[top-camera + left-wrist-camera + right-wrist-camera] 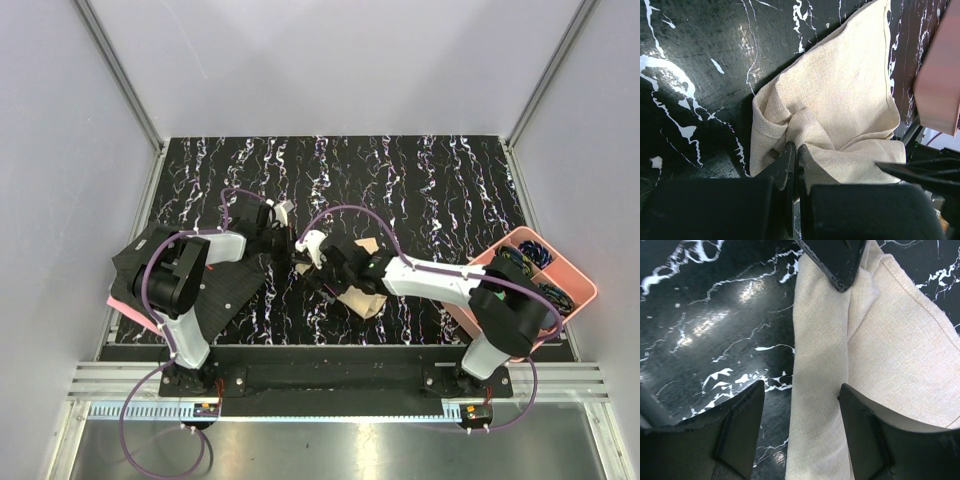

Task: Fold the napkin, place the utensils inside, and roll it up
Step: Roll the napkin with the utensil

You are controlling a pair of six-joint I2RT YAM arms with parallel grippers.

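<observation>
The beige napkin [840, 95] lies bunched and partly rolled on the black marbled table, and only small parts of it [365, 302] show under the arms in the top view. My left gripper [794, 149] is shut, its tips pinching a gathered fold of the cloth where creases converge. My right gripper [800, 405] is open and straddles the napkin's rolled long edge [820, 390]: one finger over bare table, the other over cloth. The left gripper's dark tip [840, 265] shows at the top of the right wrist view. Both grippers [292, 245] [318, 268] meet at table centre. The utensils are hidden.
A pink tray [575, 280] with small coloured items stands at the right edge. A black dotted mat [232, 290] lies under the left arm. A blurred pinkish object [940, 75] fills the right side of the left wrist view.
</observation>
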